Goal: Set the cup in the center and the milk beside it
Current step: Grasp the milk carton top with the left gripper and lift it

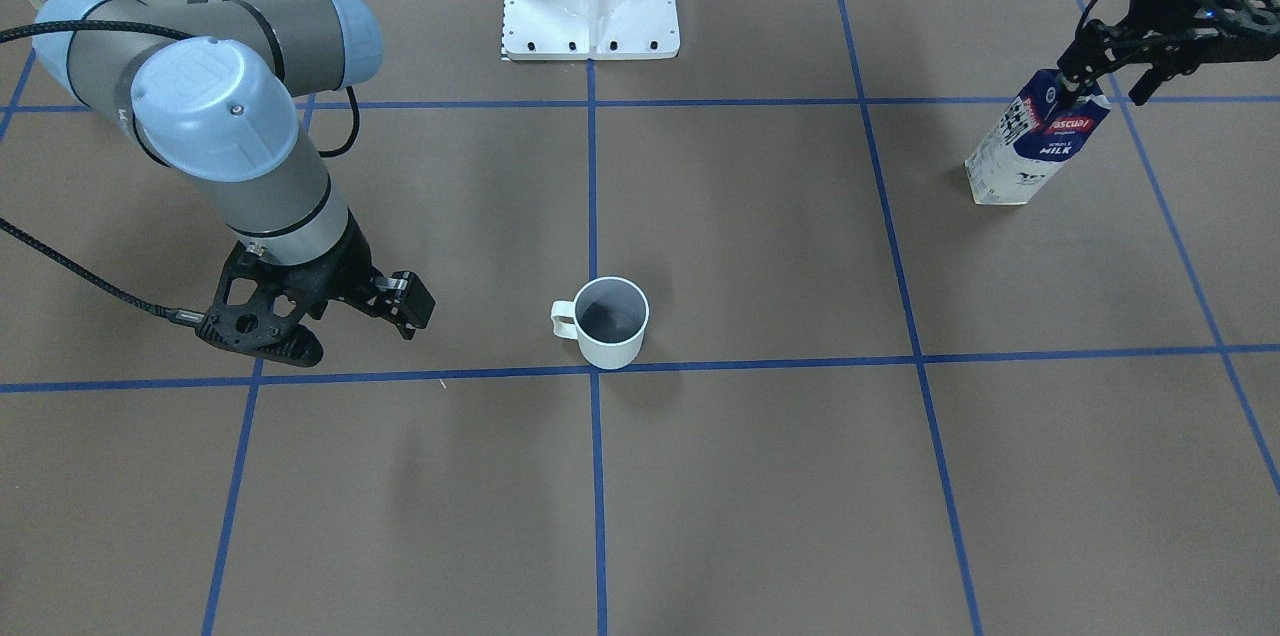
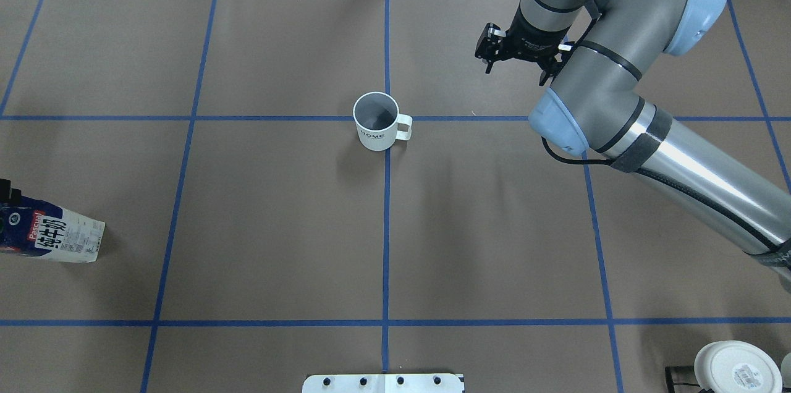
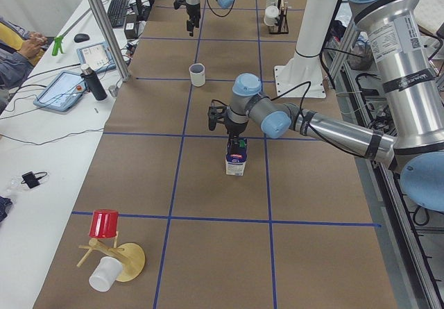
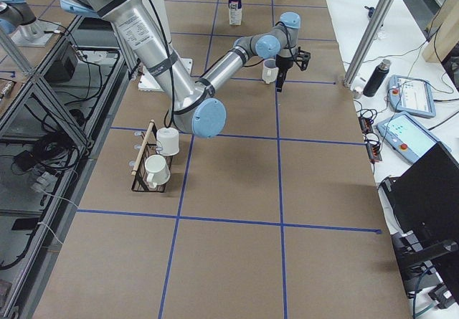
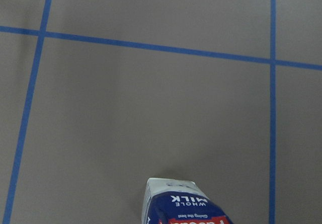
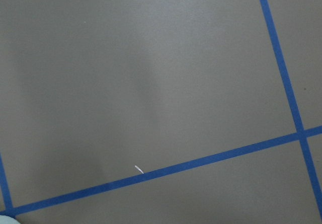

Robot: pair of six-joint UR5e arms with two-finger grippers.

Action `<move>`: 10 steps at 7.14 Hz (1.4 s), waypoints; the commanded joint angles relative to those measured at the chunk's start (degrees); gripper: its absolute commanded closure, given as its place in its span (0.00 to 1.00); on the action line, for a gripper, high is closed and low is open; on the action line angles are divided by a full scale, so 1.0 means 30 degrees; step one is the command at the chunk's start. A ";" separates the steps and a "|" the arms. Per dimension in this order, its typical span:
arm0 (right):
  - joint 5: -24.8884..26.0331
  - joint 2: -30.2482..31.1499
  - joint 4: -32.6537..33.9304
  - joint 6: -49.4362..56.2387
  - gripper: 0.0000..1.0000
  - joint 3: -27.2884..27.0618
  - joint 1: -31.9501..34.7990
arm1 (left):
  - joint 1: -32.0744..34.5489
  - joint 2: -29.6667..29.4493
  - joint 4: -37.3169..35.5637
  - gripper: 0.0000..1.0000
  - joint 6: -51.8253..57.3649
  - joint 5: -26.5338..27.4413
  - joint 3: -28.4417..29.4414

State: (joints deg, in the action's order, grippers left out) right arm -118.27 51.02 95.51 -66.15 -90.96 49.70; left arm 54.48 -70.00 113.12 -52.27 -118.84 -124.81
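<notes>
The chief risk lay in the grip. The left claw (image 1: 1108,88) hung right over the gabled top of the tall dark-blue and white milk carton with a red band (image 1: 1035,141), its jaws straddling that top, but I cannot tell whether they pinched it or merely flanked it. A hold so high on a tall box would probably let it swing or twist once lifted, and a shallow pinch on the fold could slip. If it were dragged rather than raised, its base might catch on the brown paper-covered table with blue tape lines (image 1: 760,236) and tip it over. Brought in too low, it could knock the small white mug with a grey inside and loop handle (image 1: 612,321) off the tape crossing where it stood. That spot was well apart from the left claw and near the right claw (image 2: 516,70), whose jaws were spread wide and held nothing.

The carton stood directly beneath the left claw, its base seemingly flat on the table. Its long axis was upright, top towards the claw, and the "WHOLE MILK" face was turned away from the robot. The mug sat upright, mouth up, handle pointing to the right claw's side
</notes>
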 commanded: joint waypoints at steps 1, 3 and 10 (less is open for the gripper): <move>0.0281 0.0366 -0.0518 -0.0012 0.00 0.0026 -0.0187 | -0.1164 -0.0016 -0.0003 0.02 -0.0126 0.0474 0.0204; 0.0281 0.0571 -0.0547 -0.0012 0.00 0.0026 -0.0188 | -0.1167 -0.0016 -0.0003 0.86 -0.0184 0.0329 0.0206; 0.0047 0.2357 -0.0431 0.2678 0.00 -0.0619 0.2385 | 0.2259 -1.4111 -1.1913 1.00 0.0108 -0.3306 0.3496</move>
State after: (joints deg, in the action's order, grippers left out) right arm -118.04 56.82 94.00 -60.68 -92.44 54.92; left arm 59.58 -93.13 93.77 -52.32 -128.36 -119.99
